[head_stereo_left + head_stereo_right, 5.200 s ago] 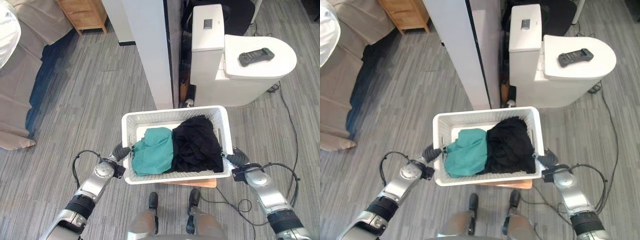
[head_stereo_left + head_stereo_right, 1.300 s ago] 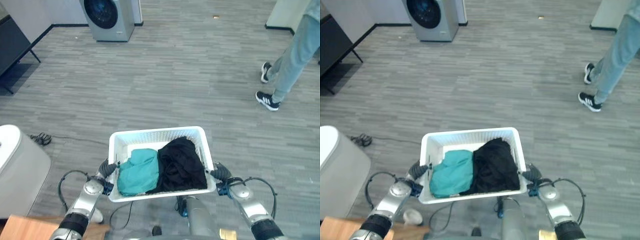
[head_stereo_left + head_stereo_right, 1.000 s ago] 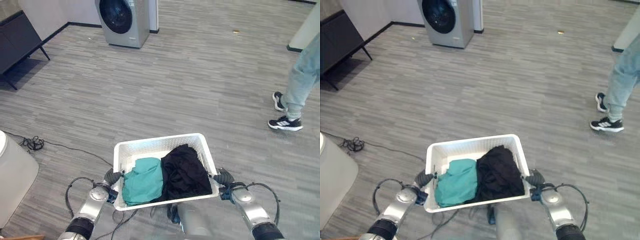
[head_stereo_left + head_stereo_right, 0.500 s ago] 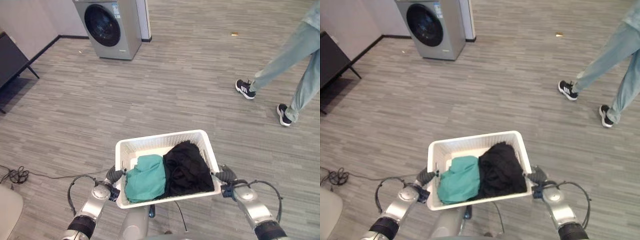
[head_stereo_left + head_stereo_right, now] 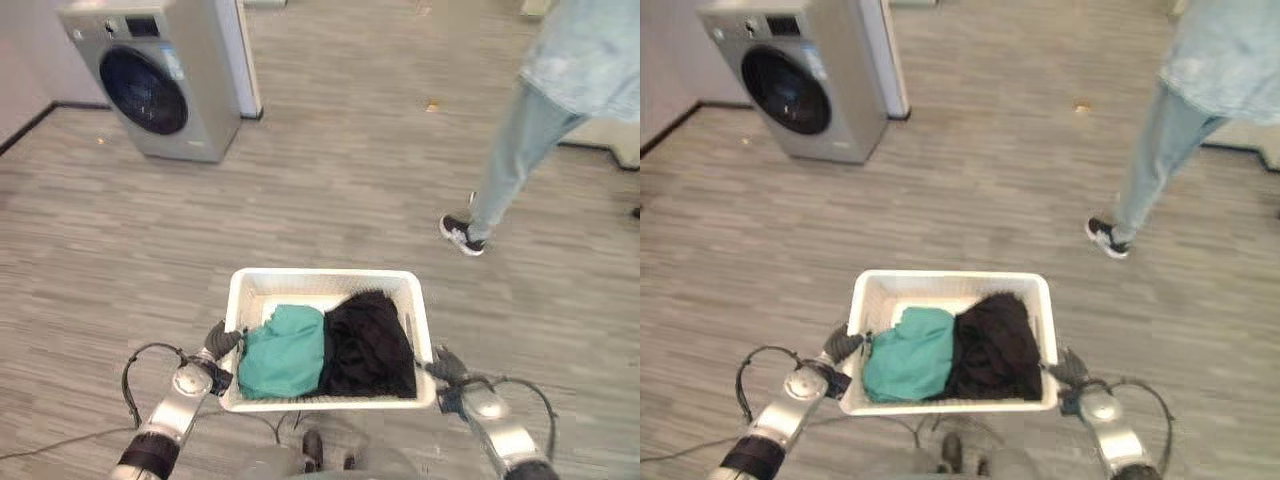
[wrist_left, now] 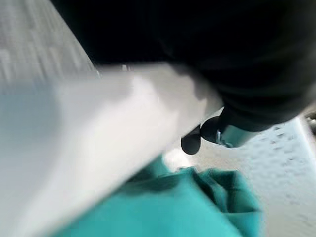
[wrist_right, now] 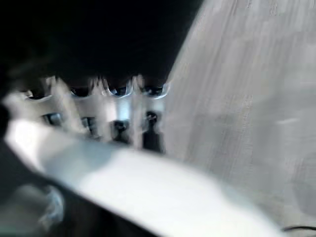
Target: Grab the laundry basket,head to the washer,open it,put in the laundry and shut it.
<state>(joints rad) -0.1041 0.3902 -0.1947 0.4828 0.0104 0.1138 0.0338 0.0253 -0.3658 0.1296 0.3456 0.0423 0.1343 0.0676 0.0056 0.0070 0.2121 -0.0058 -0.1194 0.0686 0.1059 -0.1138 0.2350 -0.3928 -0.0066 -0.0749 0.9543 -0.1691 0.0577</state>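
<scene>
Gripping the white basket [image 5: 326,283]: left hand [image 5: 217,340] curled on its left rim, right hand [image 5: 447,367] curled on its right rim. Held in basket: teal cloth [image 5: 283,350] on the left side, black cloth [image 5: 370,344] touching it on the right. Beyond basket, well apart on the wood floor [image 5: 330,190]: person [image 5: 545,110] to its far right; washer [image 5: 160,85] to its far left, door shut.
</scene>
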